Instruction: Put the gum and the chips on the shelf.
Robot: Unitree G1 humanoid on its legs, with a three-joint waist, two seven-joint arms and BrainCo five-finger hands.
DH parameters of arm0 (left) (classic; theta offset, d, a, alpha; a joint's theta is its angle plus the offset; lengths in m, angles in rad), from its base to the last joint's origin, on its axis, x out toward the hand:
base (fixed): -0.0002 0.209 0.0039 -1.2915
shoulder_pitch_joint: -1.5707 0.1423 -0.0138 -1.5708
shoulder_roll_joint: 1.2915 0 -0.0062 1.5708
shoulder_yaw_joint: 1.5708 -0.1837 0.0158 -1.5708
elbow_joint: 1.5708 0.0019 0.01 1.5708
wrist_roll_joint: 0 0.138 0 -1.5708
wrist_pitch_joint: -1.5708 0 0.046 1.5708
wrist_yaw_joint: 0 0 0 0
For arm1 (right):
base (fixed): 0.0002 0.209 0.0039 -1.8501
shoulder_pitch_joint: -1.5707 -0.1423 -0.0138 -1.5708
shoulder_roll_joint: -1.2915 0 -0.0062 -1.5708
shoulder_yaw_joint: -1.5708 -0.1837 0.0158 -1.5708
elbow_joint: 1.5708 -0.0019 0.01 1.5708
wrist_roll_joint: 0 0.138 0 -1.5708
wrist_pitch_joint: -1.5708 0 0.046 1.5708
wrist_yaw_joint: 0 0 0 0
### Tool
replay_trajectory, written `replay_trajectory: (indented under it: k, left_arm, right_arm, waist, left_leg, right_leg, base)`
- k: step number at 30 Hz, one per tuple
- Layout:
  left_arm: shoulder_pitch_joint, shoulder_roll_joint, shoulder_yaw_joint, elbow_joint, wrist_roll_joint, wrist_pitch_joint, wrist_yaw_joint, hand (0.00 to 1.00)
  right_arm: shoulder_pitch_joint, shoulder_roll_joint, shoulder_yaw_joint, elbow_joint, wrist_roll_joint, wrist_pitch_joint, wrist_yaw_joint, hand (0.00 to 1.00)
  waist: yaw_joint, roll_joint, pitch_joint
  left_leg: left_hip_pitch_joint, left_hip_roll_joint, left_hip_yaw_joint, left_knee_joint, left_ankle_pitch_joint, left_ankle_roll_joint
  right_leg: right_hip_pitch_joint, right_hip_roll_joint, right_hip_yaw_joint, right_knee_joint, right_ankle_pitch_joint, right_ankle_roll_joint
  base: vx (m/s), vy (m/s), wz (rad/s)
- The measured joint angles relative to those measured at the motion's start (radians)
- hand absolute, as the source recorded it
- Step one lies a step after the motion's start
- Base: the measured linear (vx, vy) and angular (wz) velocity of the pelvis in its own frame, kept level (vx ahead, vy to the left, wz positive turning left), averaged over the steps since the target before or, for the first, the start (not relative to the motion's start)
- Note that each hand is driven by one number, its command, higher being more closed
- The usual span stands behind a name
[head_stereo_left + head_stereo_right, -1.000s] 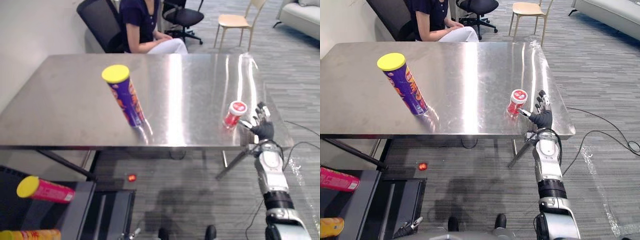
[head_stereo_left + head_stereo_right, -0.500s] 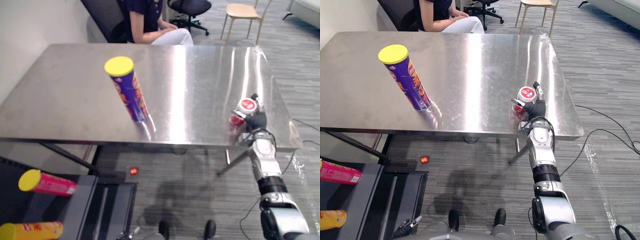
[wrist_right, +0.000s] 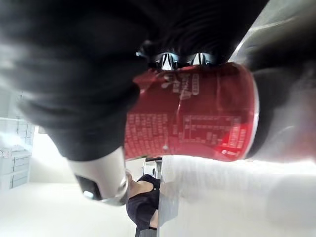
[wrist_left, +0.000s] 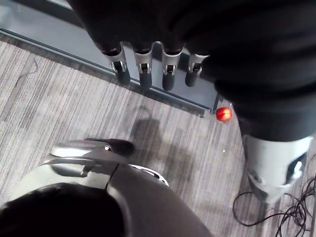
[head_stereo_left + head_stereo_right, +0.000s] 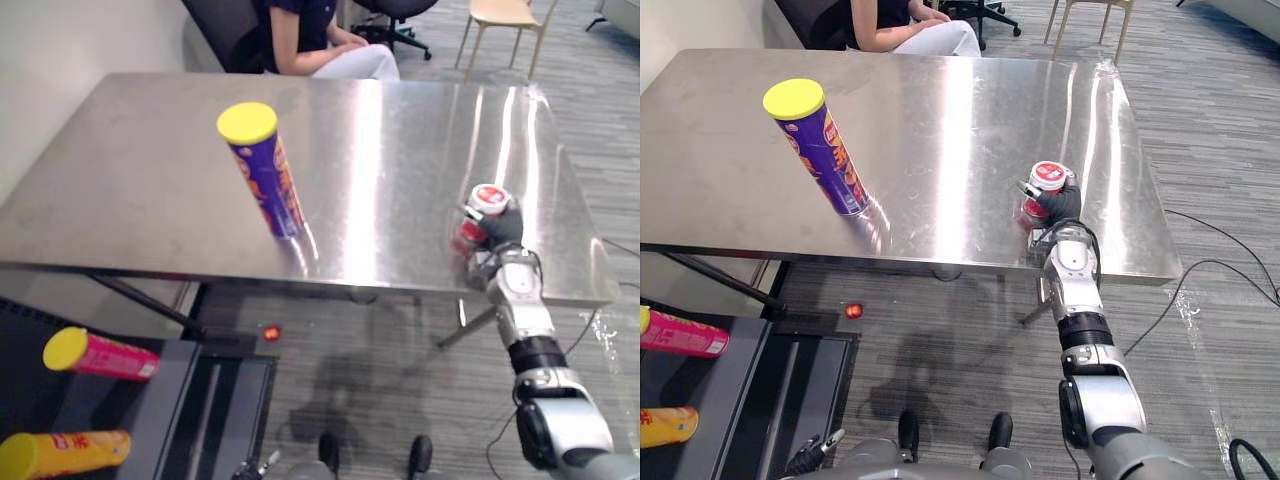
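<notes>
The right hand (image 5: 1064, 205) is clenched round the small red plastic gum canister (image 5: 1040, 195) with a white lid. In the right wrist view its fingers (image 3: 168, 60) curl over one side of the red wall and the dark-covered thumb side presses the other, so the canister is gripped across its width with the lid left free. That grip suits a short, stiff container: squeezed at the waist, it should lift straight without tipping. The canister stands upright on the brushed steel table (image 5: 130, 180), close to the edge nearest the arm, and I cannot tell whether its base is off the surface yet.

Well apart from the hand, across the table on its thumb side, stands the tall purple cardboard chips tube (image 5: 265, 175) with a yellow lid, upright and untouched. It seems to be the second item to fetch.

Further that way and below the table edge is the dark grey shelf (image 5: 170, 400), where a pink tube (image 5: 95, 355) and a yellow tube (image 5: 60, 455) already stand upright. A person (image 5: 310, 30) sits beyond the table's far edge.

The left hand (image 4: 143, 69) hangs over the floor with its fingers relaxed and nothing in them, idle while the right does the picking.
</notes>
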Motion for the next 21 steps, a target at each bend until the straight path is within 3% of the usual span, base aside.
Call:
replay_trajectory:
  k: [9,13,15,18,21]
  left_arm:
    - [0.000,-0.004,0.006,-0.014,0.003,0.015,0.000,0.00]
    - [0.004,-0.003,0.009,-0.028,0.006,0.019,0.000,0.00]
    - [0.004,0.000,0.009,-0.029,0.028,0.019,0.001,0.00]
    - [0.004,0.002,0.009,-0.026,0.035,0.019,0.001,0.00]
    - [0.009,0.005,0.009,-0.024,0.035,0.020,0.001,0.00]
  right_arm:
    - [0.033,0.020,0.043,-0.081,-0.029,0.003,0.023,1.00]
    - [0.129,0.022,0.039,-0.288,-0.039,0.003,0.037,1.00]
    - [0.198,0.019,0.032,-0.435,-0.039,-0.002,0.044,1.00]
    - [0.285,0.019,0.007,-0.606,-0.038,-0.013,0.070,1.00]
    - [0.344,0.019,-0.011,-0.674,-0.035,-0.035,0.089,1.00]
  waist:
    - [0.000,-0.003,0.002]
    - [-0.006,-0.013,0.006]
    - [-0.026,-0.017,0.005]
    - [-0.034,-0.021,0.003]
    - [-0.049,-0.025,0.000]
  left_leg:
    - [0.003,-0.006,0.000,0.000,0.000,0.000]
    - [0.020,-0.007,-0.011,0.003,0.000,0.000]
    - [0.021,-0.007,-0.034,0.006,0.000,0.000]
    - [0.021,-0.009,-0.044,0.015,0.000,0.000]
    - [0.032,-0.008,-0.050,0.020,0.000,0.000]
  right_leg:
    - [0.004,-0.009,0.000,0.000,0.005,0.007]
    - [0.028,-0.011,-0.017,0.000,0.005,0.008]
    - [0.041,-0.012,-0.034,0.003,0.005,0.008]
    - [0.047,-0.015,-0.041,0.009,0.005,0.008]
    - [0.060,-0.014,-0.043,0.010,0.005,0.008]
  base:
    - [0.00,0.000,0.00]
    - [-0.01,-0.009,0.09]
    - [-0.02,-0.019,0.27]
    - [-0.04,-0.014,0.10]
    - [-0.06,-0.026,0.04]
